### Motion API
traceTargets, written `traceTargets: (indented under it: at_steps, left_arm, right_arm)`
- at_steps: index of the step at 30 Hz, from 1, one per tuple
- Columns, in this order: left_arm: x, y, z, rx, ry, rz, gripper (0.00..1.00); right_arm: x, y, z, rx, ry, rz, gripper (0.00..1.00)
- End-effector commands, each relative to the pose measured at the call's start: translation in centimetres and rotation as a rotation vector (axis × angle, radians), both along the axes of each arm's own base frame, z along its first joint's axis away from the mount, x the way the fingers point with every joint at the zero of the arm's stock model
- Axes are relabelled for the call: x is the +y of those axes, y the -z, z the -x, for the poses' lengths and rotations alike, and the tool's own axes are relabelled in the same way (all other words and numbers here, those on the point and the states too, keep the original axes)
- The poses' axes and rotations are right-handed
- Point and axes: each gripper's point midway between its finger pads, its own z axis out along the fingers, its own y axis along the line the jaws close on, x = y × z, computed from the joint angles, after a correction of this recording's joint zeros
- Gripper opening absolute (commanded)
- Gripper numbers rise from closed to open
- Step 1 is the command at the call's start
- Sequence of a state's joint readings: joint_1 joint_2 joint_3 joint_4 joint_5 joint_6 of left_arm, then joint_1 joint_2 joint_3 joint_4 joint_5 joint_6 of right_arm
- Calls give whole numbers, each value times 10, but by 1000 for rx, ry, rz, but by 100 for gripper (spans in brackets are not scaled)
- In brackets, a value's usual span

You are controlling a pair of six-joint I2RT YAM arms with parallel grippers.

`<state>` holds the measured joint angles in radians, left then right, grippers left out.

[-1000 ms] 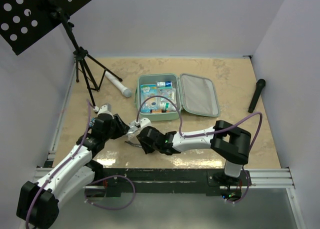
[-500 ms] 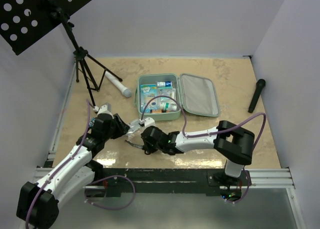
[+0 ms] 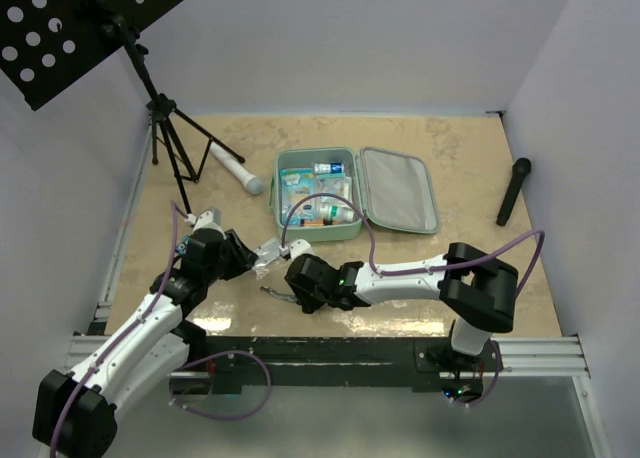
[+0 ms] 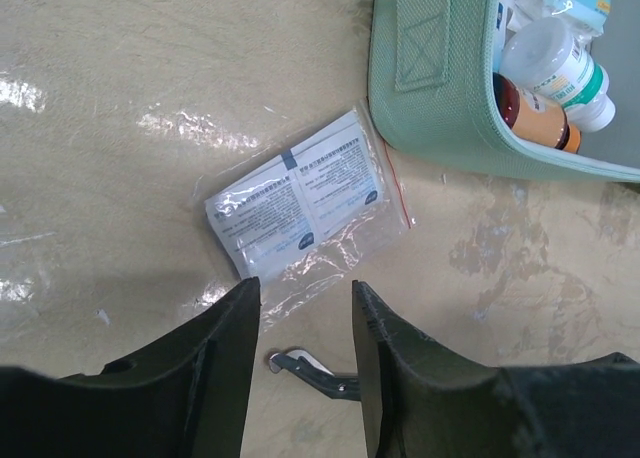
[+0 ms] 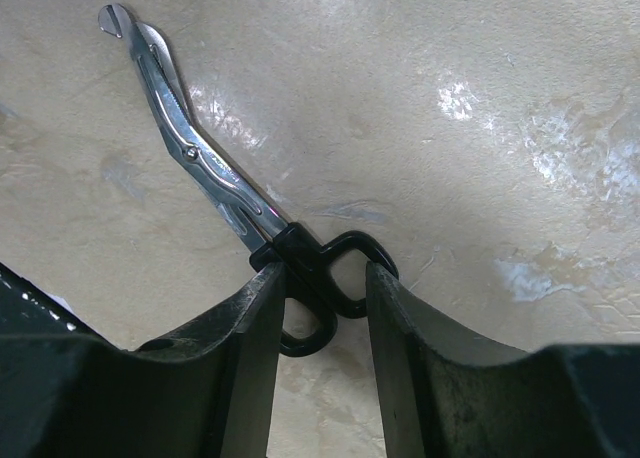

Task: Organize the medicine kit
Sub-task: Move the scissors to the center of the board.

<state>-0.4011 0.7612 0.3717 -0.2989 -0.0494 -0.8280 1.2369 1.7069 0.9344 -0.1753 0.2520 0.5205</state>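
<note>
Medicine kit (image 4: 430, 98) lies beyond left fingers (image 4: 215, 368), rightward.

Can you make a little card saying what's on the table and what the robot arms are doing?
Kit: mint-green soft zip medicine kit, open, bottles inside
Bag: clear plastic bag of white-and-blue packets, flat on table beside kit
Scissors: black-handled metal scissors, on table
Left end effector: open, above bag
Right end effector: straddles scissors' handles; grip unclear

Scissors (image 5: 210, 168) handle loops almost wholly visible between jaws
</note>
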Motion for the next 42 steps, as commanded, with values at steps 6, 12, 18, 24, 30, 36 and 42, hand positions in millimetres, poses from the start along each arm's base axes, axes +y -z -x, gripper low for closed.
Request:
traceTargets:
  at_steps: [6, 12, 18, 24, 30, 36, 42]
  left_arm:
    - [-35, 9, 28, 131, 165, 102, 43]
    - [-63, 8, 48, 151, 274, 116, 36]
    - [-63, 16, 62, 194, 320, 87, 33]
    - [-66, 28, 71, 230, 349, 93, 19]
    - [-67, 46, 77, 277, 369, 68, 9]
    - [-64, 65, 79, 310, 365, 29, 9]
    - [-65, 66, 65, 288, 336, 7, 10]
  right_arm:
    - [-18, 1, 2, -12, -17, 83, 44]
    - [-23, 5, 7, 20, 17, 70, 44]
    - [-24, 5, 9, 30, 40, 50, 44]
    - [-27, 5, 9, 31, 57, 47, 45]
    - [-32, 1, 10, 33, 75, 40, 45]
    - [-34, 0, 13, 42, 78, 30, 45]
    - [-31, -6, 17, 48, 58, 4, 46]
